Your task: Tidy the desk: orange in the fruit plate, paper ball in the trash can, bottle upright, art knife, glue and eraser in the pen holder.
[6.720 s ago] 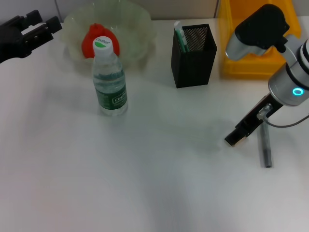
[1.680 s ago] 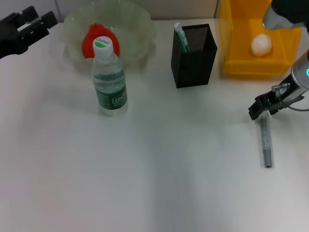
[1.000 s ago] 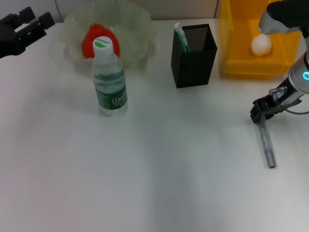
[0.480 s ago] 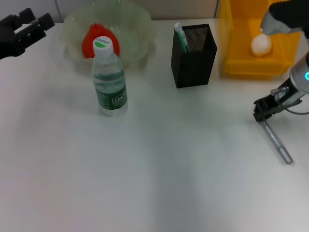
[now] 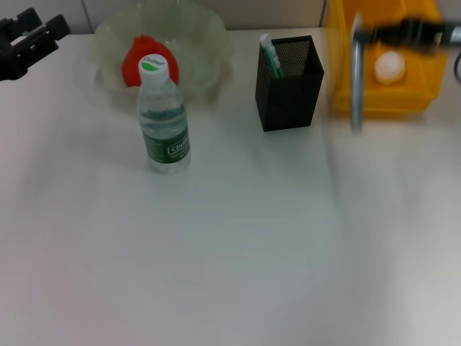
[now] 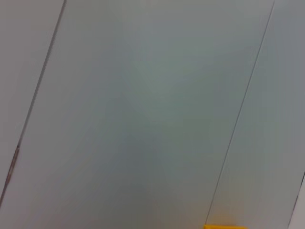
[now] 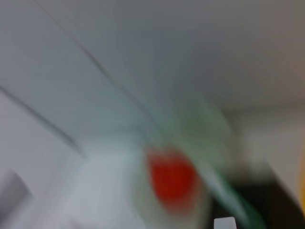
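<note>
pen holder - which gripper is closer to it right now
Right. The right gripper hangs over the yellow trash can just right of the pen holder, a grey art knife dangling from it. The left gripper sits at the far left edge, beyond the fruit plate.

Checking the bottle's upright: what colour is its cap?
White with a green top, clearest in the head view: bottle.

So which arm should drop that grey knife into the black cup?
Probably the right: its end effector holds the art knife near the pen holder. The left end effector sits far off.
</note>
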You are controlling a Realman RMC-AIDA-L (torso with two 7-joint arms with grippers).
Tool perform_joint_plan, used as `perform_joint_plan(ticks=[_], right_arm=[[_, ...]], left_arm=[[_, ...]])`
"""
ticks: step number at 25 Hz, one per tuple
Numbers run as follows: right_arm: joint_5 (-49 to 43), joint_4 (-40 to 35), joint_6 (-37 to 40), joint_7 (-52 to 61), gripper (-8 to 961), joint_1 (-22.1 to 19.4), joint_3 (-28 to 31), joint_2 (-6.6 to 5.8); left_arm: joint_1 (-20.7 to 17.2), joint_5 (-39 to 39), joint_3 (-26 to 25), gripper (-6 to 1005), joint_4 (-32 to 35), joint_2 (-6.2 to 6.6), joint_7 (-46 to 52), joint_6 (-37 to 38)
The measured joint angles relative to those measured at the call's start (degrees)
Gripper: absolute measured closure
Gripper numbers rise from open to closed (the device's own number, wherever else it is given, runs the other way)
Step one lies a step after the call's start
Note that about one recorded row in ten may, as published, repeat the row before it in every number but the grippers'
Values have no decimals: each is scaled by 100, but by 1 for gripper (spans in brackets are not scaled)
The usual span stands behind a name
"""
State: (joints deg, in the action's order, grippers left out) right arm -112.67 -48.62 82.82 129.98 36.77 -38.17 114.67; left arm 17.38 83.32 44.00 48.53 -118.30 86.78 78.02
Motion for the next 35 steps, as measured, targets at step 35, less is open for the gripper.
perform_joint_plan(ticks=[35], right_arm=[[2367, 2602, -1897, -5164, 766, 509, -258, 463]], left_arm=[[-76, -164, -225, 303, -327, 1, -55, 307]])
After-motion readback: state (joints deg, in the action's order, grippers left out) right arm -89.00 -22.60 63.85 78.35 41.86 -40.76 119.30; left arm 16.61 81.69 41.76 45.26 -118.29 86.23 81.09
